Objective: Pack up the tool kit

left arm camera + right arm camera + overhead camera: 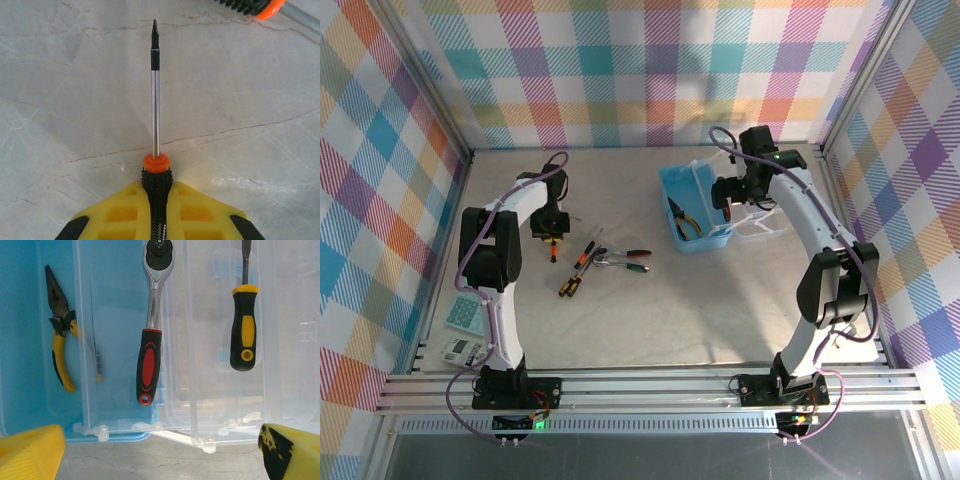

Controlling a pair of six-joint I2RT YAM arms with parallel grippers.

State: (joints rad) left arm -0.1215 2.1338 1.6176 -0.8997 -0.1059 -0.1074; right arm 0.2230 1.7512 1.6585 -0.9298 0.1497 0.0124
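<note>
1. The left gripper [157, 202] has its yellow fingers [117, 212] squeezed tight on a small screwdriver with a black bumpy handle and an orange ring [155, 100].
2. Its thin metal tip points away from the gripper, over the pale marble-look table [60, 100]. I cannot tell if it touches the table.
3. Near it on the table lie an orange-and-black screwdriver [588, 252], a yellow-and-black screwdriver [570, 285] and a red-handled tool [628, 260].
4. The light blue see-through plastic case [670, 192] sits well apart, off to the right.
5. The yellow-handled pliers [61, 347] lie inside the case.
6. The clear plastic lid [760, 228] is open, beside the case on its right.
7. The right gripper [160, 452] hangs over the near edge of the case. Its fingers [30, 452] are wide apart and hold nothing.
8. A red-and-black wrench [150, 340] and a fat yellow-and-black screwdriver [243, 325] show at the clear lid. I cannot tell if they lie on it or under it.
9. A pale calculator [465, 313] lies near the left arm's base.
</note>
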